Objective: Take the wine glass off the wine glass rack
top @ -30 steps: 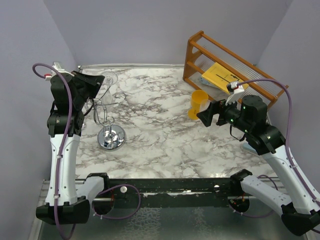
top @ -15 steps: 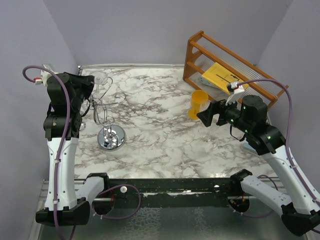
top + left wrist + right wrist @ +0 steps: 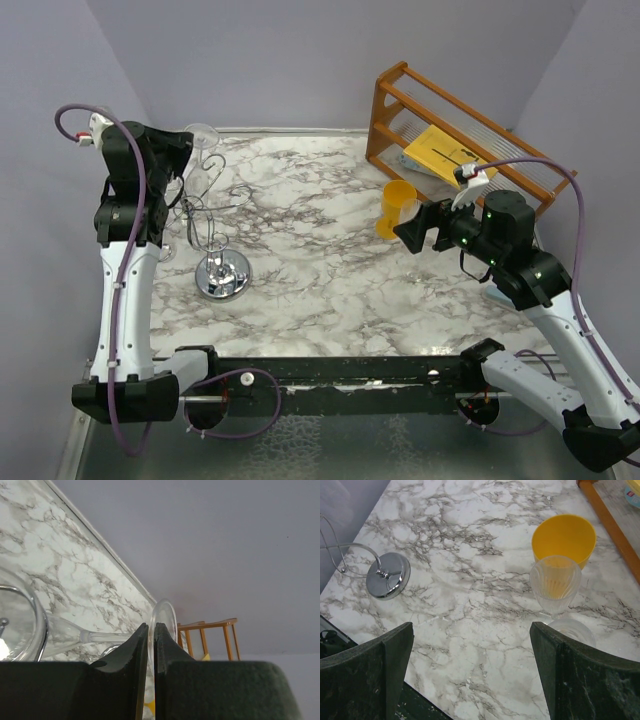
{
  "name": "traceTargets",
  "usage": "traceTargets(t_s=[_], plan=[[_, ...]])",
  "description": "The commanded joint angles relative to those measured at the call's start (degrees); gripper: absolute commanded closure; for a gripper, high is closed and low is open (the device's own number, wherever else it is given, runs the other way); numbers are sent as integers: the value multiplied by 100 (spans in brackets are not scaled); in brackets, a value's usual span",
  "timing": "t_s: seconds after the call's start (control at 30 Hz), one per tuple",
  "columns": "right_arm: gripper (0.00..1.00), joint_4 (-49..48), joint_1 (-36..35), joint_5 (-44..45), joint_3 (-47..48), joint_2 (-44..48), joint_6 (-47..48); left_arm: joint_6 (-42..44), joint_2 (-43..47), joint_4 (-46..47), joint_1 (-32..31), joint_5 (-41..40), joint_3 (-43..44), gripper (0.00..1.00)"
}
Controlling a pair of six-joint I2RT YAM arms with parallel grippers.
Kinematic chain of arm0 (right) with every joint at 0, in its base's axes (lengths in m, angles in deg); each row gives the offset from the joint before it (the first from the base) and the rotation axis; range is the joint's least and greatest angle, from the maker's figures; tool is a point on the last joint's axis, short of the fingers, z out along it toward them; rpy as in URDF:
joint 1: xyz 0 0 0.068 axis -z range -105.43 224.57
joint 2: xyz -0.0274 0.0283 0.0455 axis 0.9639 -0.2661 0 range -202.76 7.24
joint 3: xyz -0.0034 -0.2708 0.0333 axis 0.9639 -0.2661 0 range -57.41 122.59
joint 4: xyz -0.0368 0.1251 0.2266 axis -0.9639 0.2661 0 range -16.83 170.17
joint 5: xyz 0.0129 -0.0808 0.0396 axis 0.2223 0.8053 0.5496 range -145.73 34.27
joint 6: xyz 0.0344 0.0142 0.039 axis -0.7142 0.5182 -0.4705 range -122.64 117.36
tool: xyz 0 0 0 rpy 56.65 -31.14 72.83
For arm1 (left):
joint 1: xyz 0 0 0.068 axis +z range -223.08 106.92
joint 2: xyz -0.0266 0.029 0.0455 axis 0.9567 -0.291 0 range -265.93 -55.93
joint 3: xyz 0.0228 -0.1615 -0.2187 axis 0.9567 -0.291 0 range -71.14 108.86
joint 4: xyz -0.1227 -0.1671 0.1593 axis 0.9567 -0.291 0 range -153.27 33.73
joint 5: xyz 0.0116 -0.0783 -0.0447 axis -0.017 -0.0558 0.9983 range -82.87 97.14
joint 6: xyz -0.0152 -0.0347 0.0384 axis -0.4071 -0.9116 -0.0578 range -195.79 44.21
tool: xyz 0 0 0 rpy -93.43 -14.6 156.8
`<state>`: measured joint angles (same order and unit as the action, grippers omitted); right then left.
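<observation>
My left gripper (image 3: 151, 626) is shut on the thin round foot of the clear wine glass (image 3: 164, 620). The foot sits edge-on between the two fingers. The glass hangs upside down: its stem runs left to the bowl (image 3: 17, 622) at the frame edge. From above, the left gripper (image 3: 186, 152) is high at the back left, with the wine glass foot (image 3: 203, 135) just beyond it. The wine glass rack (image 3: 223, 275) stands below, its wire arms (image 3: 205, 215) curling under the gripper. I cannot tell whether the glass touches the wires. My right gripper (image 3: 475, 675) hangs open over bare marble.
A ribbed clear glass (image 3: 555, 582) and a yellow cup (image 3: 563, 537) stand ahead of the right gripper (image 3: 408, 230). A wooden slatted shelf (image 3: 450, 140) holding a yellow item fills the back right corner. The rack's chrome base (image 3: 388, 575) shows at left. Walls enclose the table.
The left arm has swung back towards the rear left corner, carrying the glass foot further back and up. The right arm and the rack base have not moved.
</observation>
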<state>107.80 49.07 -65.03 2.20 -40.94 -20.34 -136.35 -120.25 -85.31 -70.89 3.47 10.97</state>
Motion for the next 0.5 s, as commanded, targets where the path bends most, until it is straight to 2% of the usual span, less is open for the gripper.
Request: traceTargets(t_s=[0.0, 0.27, 0.47], plan=[[0, -99, 10, -63, 220, 77, 37, -315, -186, 703, 35, 476, 308, 100], [0, -94, 12, -217, 372, 75, -142, -696, -530, 1455, 35, 1576, 523, 100], [0, -297, 10, -583, 396, 102, -488, -1099, -564, 2574, 35, 2998, 478, 100]])
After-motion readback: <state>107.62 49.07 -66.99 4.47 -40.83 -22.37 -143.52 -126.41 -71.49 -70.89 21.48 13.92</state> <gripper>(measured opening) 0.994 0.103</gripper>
